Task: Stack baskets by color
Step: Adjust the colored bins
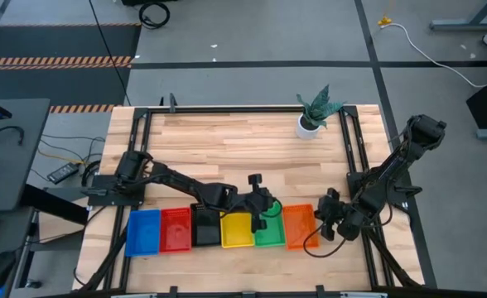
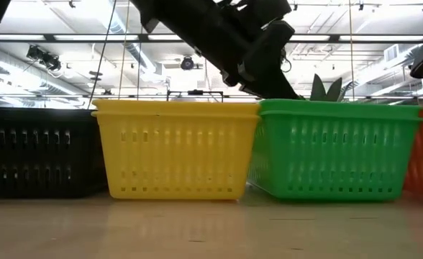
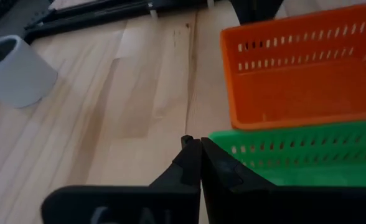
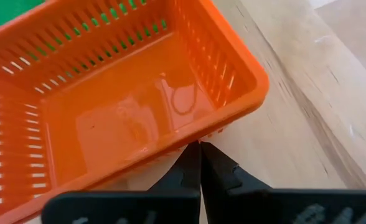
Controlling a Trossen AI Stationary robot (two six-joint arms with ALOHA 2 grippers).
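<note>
Six baskets stand in a row along the table's near edge: blue [image 1: 142, 230], red [image 1: 175, 228], black [image 1: 204, 225], yellow [image 1: 236, 229], green [image 1: 268, 232] and orange [image 1: 298, 226]. Each rests on its base. My left gripper [image 1: 273, 210] is shut and hangs at the green basket's [image 3: 307, 155] far right corner, next to the orange basket [image 3: 301, 74]. My right gripper [image 1: 323, 217] is shut and stands at the orange basket's [image 4: 114, 106] right wall. My left gripper [image 3: 198, 146] has its shut fingertips right beside the green basket's far right corner rim [image 3: 219, 139], slanting down from the table's left. I cannot tell whether they touch it. My right gripper [image 4: 200, 148] has its shut fingertips against the orange basket's right wall just under the rim [image 4: 198, 134]. It slants down from the table's right. The basket stands flat on the table.
A green plant in a white pot [image 1: 311, 124] stands at the far right of the table. Black frame rails [image 1: 355, 141] run along the left, far and right edges. Bare wood [image 1: 227, 149] fills the far half.
</note>
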